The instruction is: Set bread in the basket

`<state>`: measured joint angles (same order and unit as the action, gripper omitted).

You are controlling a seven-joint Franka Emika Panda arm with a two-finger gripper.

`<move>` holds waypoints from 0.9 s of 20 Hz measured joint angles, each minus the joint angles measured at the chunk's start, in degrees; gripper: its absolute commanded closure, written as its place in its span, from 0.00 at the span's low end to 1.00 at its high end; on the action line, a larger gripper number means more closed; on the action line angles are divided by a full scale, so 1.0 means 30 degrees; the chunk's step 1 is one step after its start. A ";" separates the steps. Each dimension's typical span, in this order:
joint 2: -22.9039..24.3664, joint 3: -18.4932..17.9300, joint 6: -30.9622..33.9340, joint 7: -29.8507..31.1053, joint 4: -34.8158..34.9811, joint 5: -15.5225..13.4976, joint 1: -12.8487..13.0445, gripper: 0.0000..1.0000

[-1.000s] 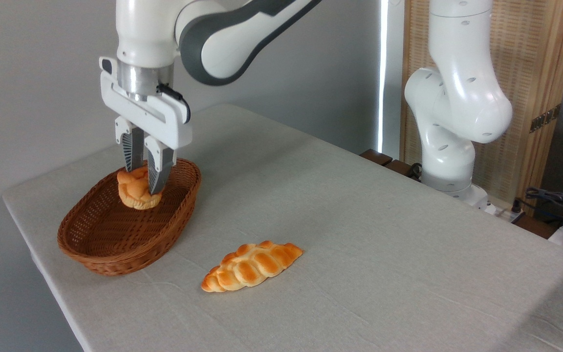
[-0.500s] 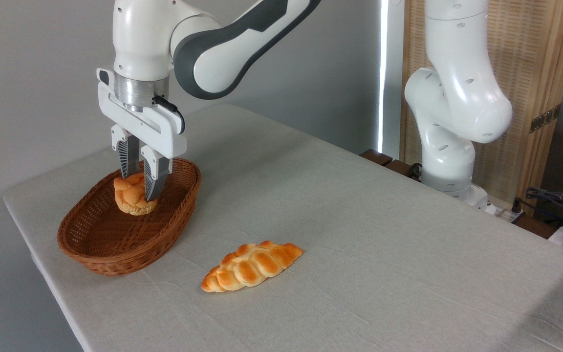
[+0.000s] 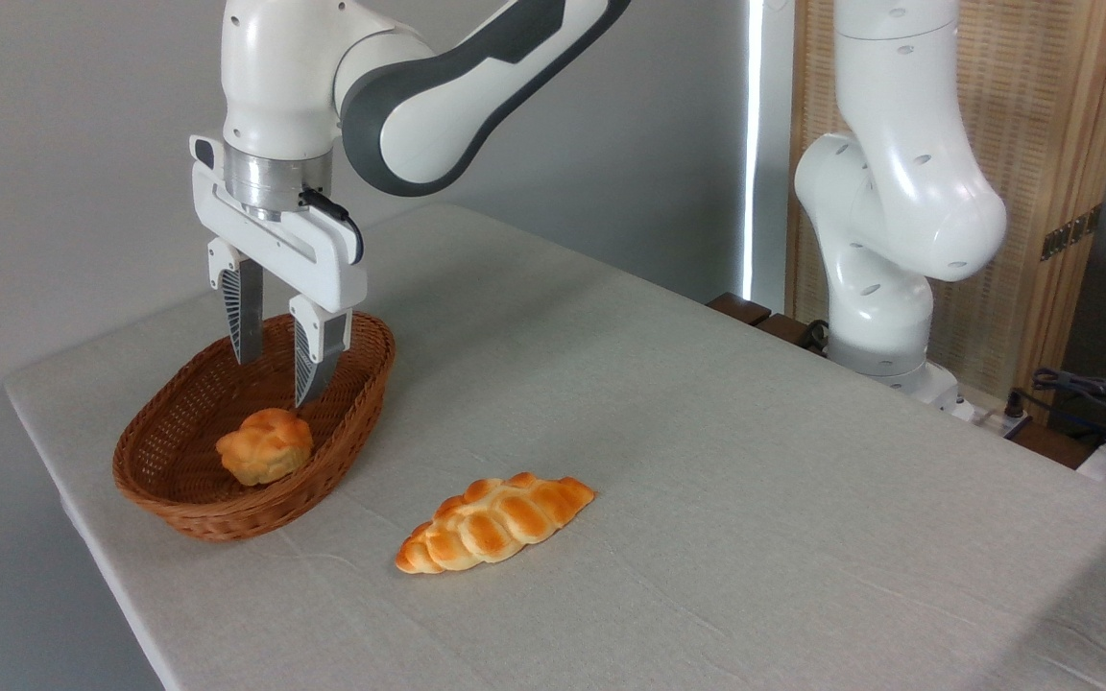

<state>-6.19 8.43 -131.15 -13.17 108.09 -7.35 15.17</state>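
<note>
The bread (image 3: 265, 445), a small round knotted bun with a golden-orange crust, lies on the floor of the oval brown wicker basket (image 3: 186, 509) at the table's left end. My gripper (image 3: 275, 377) hangs just above the bun, over the far half of the basket. Its two ribbed fingers stand apart with nothing between them, so it is open. The bun is free of the fingers.
A longer braided loaf (image 3: 495, 522) with pointed ends lies on the grey tablecloth to the right of the basket. The arm's white base (image 3: 884, 288) stands at the far right edge of the table. The table's left edge runs close to the left of the basket.
The fingers have spread apart and let go of the bun. The bun has dropped from between them onto the basket floor, a little toward the front.
</note>
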 measured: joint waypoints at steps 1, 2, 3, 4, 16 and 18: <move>0.0090 -0.0062 0.0077 -0.0001 -0.0042 0.0119 -0.0038 0.00; 0.0271 -0.0211 0.0401 -0.0001 -0.0106 0.0286 -0.0067 0.00; 0.0555 -0.0435 0.1005 -0.0006 -0.0195 0.0482 -0.0125 0.00; 0.0906 -0.0728 0.1666 -0.0046 -0.0262 0.0712 -0.0167 0.00; 0.3844 -0.4393 0.8536 -0.9815 -0.0294 0.1094 -0.0353 0.00; 0.4153 -0.4770 0.9304 -0.9921 -0.0295 0.1094 -0.0363 0.00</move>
<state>6.27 -5.88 -103.24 -42.94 107.21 -4.07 14.08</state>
